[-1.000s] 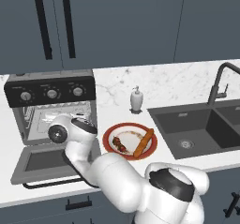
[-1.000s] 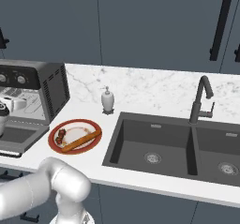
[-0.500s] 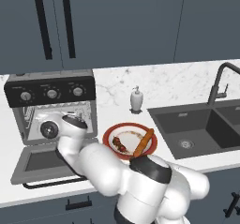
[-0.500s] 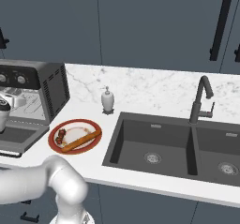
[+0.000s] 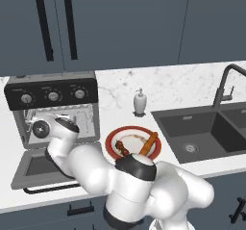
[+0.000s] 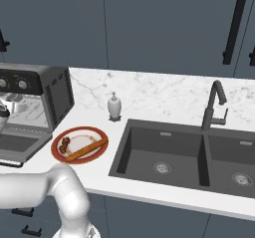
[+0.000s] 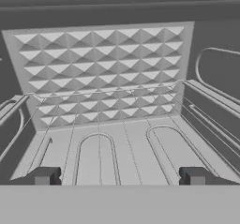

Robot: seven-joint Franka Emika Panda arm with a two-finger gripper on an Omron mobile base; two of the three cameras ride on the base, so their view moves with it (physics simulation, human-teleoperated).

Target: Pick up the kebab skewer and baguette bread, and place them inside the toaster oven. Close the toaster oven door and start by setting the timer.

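The toaster oven (image 5: 53, 111) sits at the left end of the white surface (image 5: 192, 82), up against the back wall. Its door (image 5: 41, 169) is dropped down flat toward the front, with the black bar handle along the near edge. Three silver knobs sit in a row on the black panel on top. The white arm reaches into the open mouth of the oven, just above the flat door. In the hand view the gripper (image 7: 119, 176) is spread wide with nothing between its two dark tips, and it looks straight in at the bumpy back wall and the wire rack (image 7: 122, 148) inside the oven. Just to the right of the oven door is a round red plate (image 6: 57, 155) on the surface. The skewer (image 6: 64, 144) lies on the left part of the plate, and the long orange-brown bread (image 6: 86, 149) lies slanted across it, right beside the skewer. Both foods are well apart from the gripper, off to its right. Behind the plate stands a small soap bottle (image 6: 114, 106). Further right is a dark double sink (image 6: 189, 157) with a dark tap (image 6: 214, 105) behind it.
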